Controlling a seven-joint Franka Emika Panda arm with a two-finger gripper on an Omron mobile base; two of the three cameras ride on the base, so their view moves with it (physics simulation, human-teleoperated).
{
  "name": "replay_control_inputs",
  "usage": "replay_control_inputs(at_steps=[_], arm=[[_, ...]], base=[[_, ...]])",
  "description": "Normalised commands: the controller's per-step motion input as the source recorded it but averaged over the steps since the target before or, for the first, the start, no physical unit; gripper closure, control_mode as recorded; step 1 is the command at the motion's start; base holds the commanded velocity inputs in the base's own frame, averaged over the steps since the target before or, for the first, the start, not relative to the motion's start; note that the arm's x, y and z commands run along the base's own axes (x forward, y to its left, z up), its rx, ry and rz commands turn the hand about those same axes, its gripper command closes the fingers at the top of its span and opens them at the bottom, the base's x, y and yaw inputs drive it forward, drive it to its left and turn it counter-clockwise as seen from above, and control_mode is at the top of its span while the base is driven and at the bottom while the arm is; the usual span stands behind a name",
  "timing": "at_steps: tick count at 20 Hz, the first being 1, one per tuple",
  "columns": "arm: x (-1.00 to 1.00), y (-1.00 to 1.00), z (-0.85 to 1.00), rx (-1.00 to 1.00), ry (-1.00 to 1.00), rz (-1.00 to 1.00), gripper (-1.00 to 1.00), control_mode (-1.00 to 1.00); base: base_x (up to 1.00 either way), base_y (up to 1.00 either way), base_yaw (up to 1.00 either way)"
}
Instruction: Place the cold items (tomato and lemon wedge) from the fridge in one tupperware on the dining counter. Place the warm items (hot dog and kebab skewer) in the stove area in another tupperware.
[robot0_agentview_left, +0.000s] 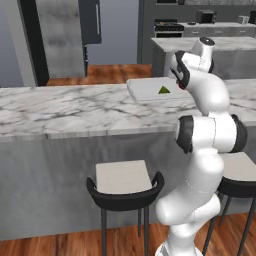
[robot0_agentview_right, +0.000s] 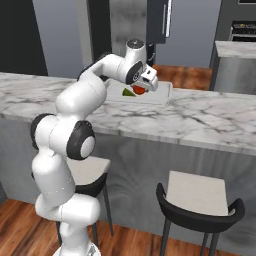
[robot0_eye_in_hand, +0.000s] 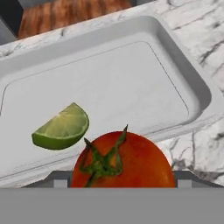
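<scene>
My gripper (robot0_agentview_right: 145, 85) is shut on the tomato (robot0_eye_in_hand: 127, 162), a round red fruit with a green stem, and holds it over the near rim of the tupperware (robot0_eye_in_hand: 192, 87). This shallow pale tray lies on the white marble dining counter (robot0_agentview_left: 60, 110). The lemon wedge (robot0_eye_in_hand: 63, 127) lies inside the tray, left of the tomato and apart from it. From the right base view the tomato (robot0_agentview_right: 139, 90) shows red under the hand, beside the wedge (robot0_agentview_right: 128, 92). In the left base view the arm hides the hand, and the wedge (robot0_agentview_left: 164, 90) shows in the tray (robot0_agentview_left: 145, 92).
Two dark stools with pale seats (robot0_agentview_left: 125, 185) (robot0_agentview_right: 200, 200) stand in front of the counter by the base. Behind the counter are a marble-topped island (robot0_agentview_left: 235, 50), the black stove (robot0_agentview_left: 169, 27) and the dark fridge (robot0_agentview_left: 92, 20).
</scene>
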Motion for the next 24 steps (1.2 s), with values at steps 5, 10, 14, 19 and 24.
replay_control_inputs(at_steps=[5,10,14,19,24], arm=[[0.61,-0.08,-0.34,-0.02,0.00,0.07,1.00,-1.00],[0.68,-0.04,-0.51,-0.06,0.00,0.07,1.00,-1.00],[0.76,-0.04,-0.33,-0.04,0.04,0.08,1.00,-1.00],[0.76,-0.05,-0.27,-0.02,0.02,0.07,1.00,-1.00],[0.17,0.00,-0.14,-0.04,-0.06,0.02,-1.00,-1.00]], base=[[0.00,0.00,0.00],[0.00,0.00,0.00],[0.00,0.00,0.00],[0.00,0.00,0.00],[0.00,0.00,0.00]])
